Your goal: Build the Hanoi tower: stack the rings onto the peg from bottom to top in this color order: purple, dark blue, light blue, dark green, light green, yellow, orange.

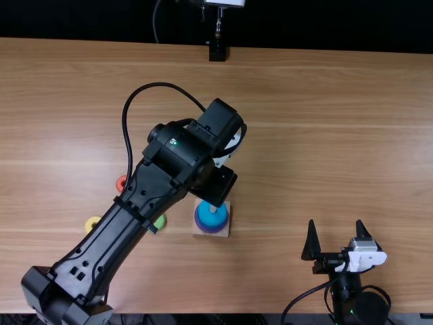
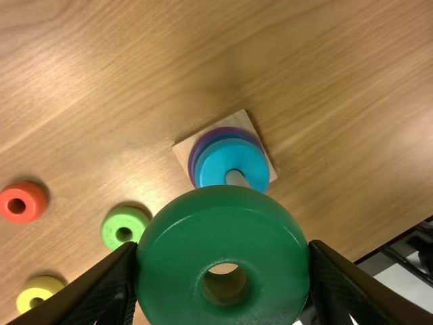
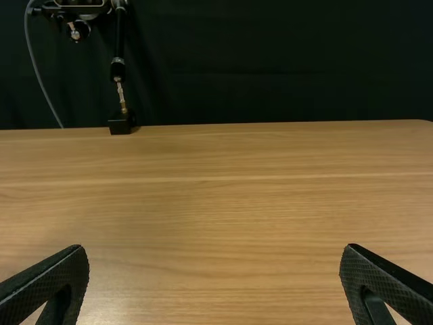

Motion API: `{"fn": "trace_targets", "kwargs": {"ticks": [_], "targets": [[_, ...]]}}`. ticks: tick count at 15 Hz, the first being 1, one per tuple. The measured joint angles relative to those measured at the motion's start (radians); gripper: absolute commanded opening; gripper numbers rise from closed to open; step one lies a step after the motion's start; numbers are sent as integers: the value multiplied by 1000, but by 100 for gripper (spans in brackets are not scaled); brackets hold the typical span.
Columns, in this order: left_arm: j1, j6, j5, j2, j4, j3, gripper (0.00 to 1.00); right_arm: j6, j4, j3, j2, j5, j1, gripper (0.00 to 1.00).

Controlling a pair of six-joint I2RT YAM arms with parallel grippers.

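In the top view my left gripper (image 1: 216,184) is over the far side of the peg base (image 1: 201,230). The left wrist view has my left gripper (image 2: 223,271) shut on the dark green ring (image 2: 162,254), held above the table near the peg (image 2: 235,178). Purple (image 2: 191,159), dark blue (image 2: 203,154) and light blue (image 2: 220,162) rings are stacked on the peg. Loose on the table lie the light green (image 2: 120,220), orange-red (image 2: 22,202) and yellow (image 2: 34,290) rings. My right gripper (image 1: 335,237) stands open at the near right; its own wrist view shows the right gripper (image 3: 214,271) holding nothing.
The left arm stretches diagonally over the table (image 1: 325,135), high above the loose rings. A black stand (image 1: 217,51) is at the table's far edge.
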Motion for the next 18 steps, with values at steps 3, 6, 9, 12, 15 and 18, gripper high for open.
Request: {"fn": "trace_targets", "kwargs": {"ticks": [3, 6, 9, 12, 15, 18], "targets": [[-8, -8, 1, 0, 0, 0, 0, 0, 0, 0, 0, 0, 0, 100], [-27, -14, -2, 0, 0, 0, 0, 0, 0, 0, 0, 0, 0, 100], [-35, -32, -2, 0, 0, 0, 0, 0, 0, 0, 0, 0, 0, 100], [-41, -35, -2, 0, -1, 0, 0, 0, 0, 0, 0, 0, 0, 100], [-41, -35, -3, 0, 0, 0, 0, 0, 0, 0, 0, 0, 0, 100], [-41, -35, -3, 0, 0, 0, 0, 1, 1, 0, 0, 0, 0, 100]]}}
